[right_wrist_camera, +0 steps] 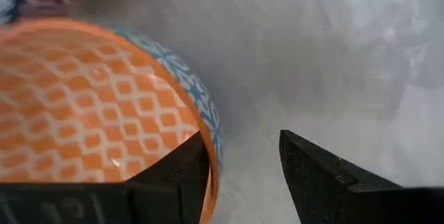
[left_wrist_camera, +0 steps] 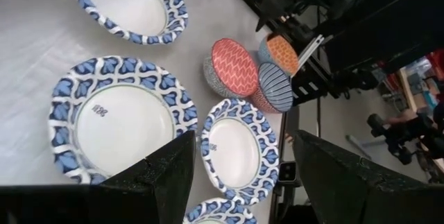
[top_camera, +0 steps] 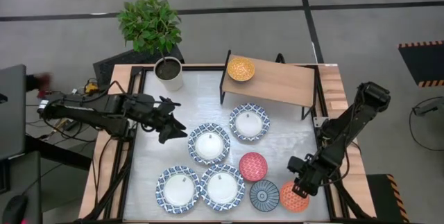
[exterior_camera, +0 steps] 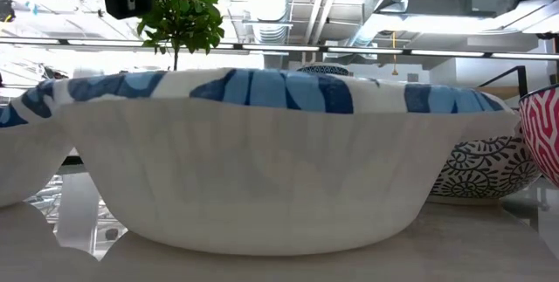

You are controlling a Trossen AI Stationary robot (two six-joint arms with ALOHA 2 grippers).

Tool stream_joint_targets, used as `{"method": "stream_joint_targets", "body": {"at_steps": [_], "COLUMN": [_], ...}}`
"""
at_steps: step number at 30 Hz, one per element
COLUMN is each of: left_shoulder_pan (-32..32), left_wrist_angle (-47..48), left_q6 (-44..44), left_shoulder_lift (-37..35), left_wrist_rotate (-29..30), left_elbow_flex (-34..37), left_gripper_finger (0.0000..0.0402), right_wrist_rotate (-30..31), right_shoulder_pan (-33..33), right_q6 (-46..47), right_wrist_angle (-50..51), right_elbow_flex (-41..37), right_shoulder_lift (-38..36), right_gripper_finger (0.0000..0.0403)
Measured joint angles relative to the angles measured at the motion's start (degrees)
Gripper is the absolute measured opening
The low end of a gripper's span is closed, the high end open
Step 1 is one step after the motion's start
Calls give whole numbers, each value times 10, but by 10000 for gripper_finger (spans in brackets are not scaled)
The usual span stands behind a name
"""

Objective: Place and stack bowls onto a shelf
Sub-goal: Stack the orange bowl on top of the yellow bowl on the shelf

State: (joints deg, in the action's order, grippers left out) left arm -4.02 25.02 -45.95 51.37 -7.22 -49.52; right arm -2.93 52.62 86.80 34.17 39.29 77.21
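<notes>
Right gripper [top_camera: 303,191], jaws parted, straddles the orange bowl [top_camera: 294,197] rim; left gripper [top_camera: 173,121], jaws parted and empty, hovers beside 1 blue-and-white bowl [top_camera: 209,144]; yellow-orange bowl [top_camera: 241,69] sits on the shelf [top_camera: 281,83].

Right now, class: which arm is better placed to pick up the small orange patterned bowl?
Right: its claw is open at the small orange patterned bowl's rim; the left claw hovers far across the table.

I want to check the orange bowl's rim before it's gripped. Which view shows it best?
The right wrist view: the orange bowl fills about its left half, rim beside the open right gripper. The high view shows it small; the left wrist view, distant; the low view, not at all.
</notes>
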Motion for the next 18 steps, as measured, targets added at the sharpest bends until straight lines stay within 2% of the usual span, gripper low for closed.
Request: {"method": "stream_joint_targets", "body": {"at_steps": [4, 10, 18], "left_shoulder_pan": [3, 3, 3], "left_wrist_angle": [3, 4, 14], "left_q6": [3, 18, 23], "left_shoulder_lift": [0, 0, 0], "left_wrist_rotate": [0, 8, 21], "left_elbow_flex": [0, 0, 0], "left_gripper_finger": [228, 228, 228], "right_wrist_rotate": [-23, -34, -35], "right_shoulder_pan": [-4, -7, -27], "right_q6": [-2, -6, 32], "right_wrist_angle": [7, 7, 15], "right_elbow_flex": [-2, -1, 0], "right_shoulder_lift": [0, -1, -2], "right_gripper_finger": [157, 43, 37]}}
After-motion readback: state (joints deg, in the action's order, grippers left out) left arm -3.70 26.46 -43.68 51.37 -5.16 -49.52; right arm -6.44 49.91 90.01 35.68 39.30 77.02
